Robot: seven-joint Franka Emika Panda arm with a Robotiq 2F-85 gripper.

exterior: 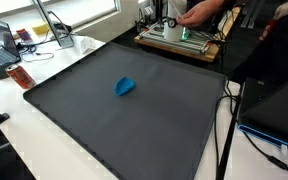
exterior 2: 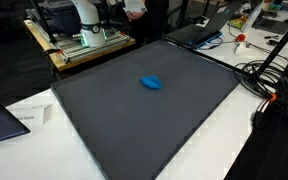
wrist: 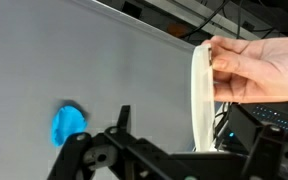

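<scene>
The jaws stand as wide open as they go, with nothing between them, low in the wrist view. Close in front of them a person's hand (wrist: pixel 262 65) holds a white disc (wrist: pixel 199 95) upright and edge-on in the air, near the far edge of the grey mat (wrist: pixel 114 70). The blue object (wrist: pixel 68 122) lies alone on the mat, off to one side and well apart from the disc. Taking the disc cleanly would probably mean squaring the jaws to its thin rim so one pad meets each face, then closing slowly and clear of the person's fingers, which sit very near. Much is unclear: the disc could be a plate or a lid, and its lower edge drops behind the black gripper body. In both exterior views the blue object (exterior: pixel 125 87) rests near the mat's middle on the counter (exterior: pixel 44 125), and the disc shows at the top edge (far back, among clutter), yet the jaws can't be made out.
</scene>
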